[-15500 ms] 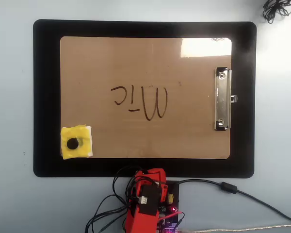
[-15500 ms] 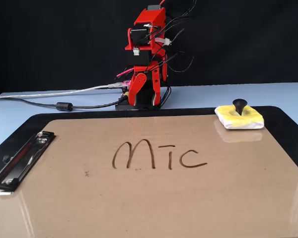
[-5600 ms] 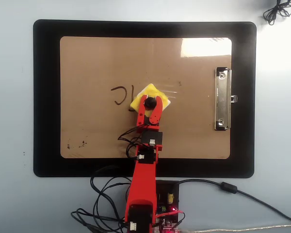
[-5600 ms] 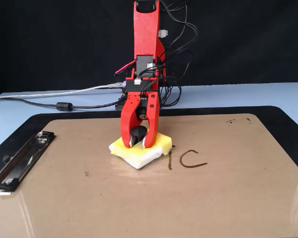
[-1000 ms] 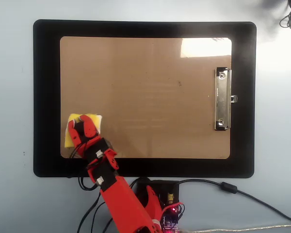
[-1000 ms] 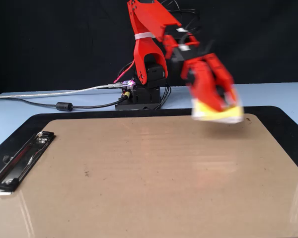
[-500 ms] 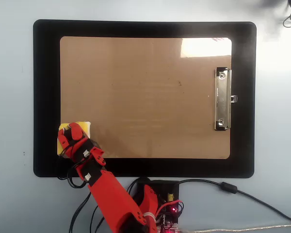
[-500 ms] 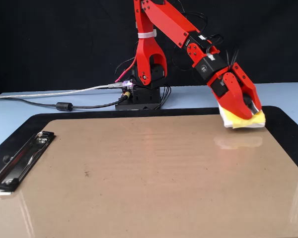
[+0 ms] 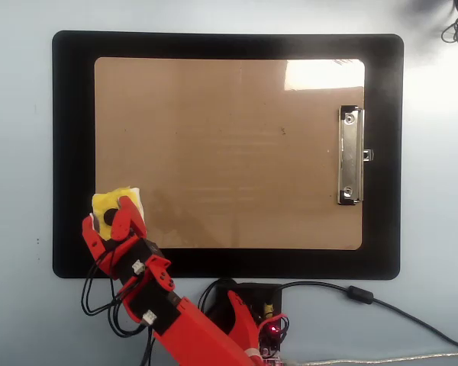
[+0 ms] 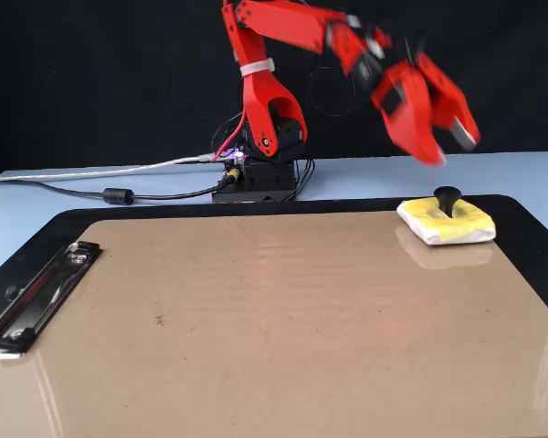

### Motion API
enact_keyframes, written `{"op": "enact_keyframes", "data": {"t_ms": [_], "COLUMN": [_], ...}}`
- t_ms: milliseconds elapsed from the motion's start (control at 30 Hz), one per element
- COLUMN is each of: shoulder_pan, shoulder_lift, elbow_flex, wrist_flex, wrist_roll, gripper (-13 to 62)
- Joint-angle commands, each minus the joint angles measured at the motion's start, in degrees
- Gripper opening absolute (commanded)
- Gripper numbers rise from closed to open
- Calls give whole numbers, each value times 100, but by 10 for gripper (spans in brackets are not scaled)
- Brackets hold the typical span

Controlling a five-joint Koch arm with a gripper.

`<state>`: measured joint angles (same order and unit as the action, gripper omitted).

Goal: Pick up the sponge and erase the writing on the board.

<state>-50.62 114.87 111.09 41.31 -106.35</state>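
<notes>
The sponge (image 10: 446, 222) lay flat on the corner of the board (image 9: 229, 152) nearest the arm's base, at the end away from the silver clip (image 9: 350, 155), its black knob (image 10: 447, 197) pointing up. The gripper (image 10: 447, 137) hung in the air directly above it, clear of the knob, its jaws parted and holding nothing; motion blur in the fixed view hid how wide. From the overhead view the gripper (image 9: 111, 223) overlapped the sponge's (image 9: 116, 203) near edge, so the pad sat straight below and slightly outward from the fingertips. No writing showed on the board, only a few tiny specks, so the erasing looked finished and any further move would likely be away from the sponge.
</notes>
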Motion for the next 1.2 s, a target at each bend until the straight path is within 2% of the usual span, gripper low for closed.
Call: {"op": "enact_keyframes", "data": {"t_ms": [0,100,200,300,433,567,733,933,1167], "shoulder_pan": [545,1582,2971,3797,3894,3902,4210,5370,5625], "shoulder_lift": [422,554,545,606,984,2030,1986,1986,1969], "elbow_flex": [-536,-940,-809,-26,1063,2048,2338,2628,2760], "wrist_flex": [1767,3278,3595,3533,3542,3630,4368,5440,5810], "wrist_roll": [255,1222,2083,2558,2487,2355,2338,2373,2470], "gripper": [305,306,307,311,328,329,333,339,345]}}
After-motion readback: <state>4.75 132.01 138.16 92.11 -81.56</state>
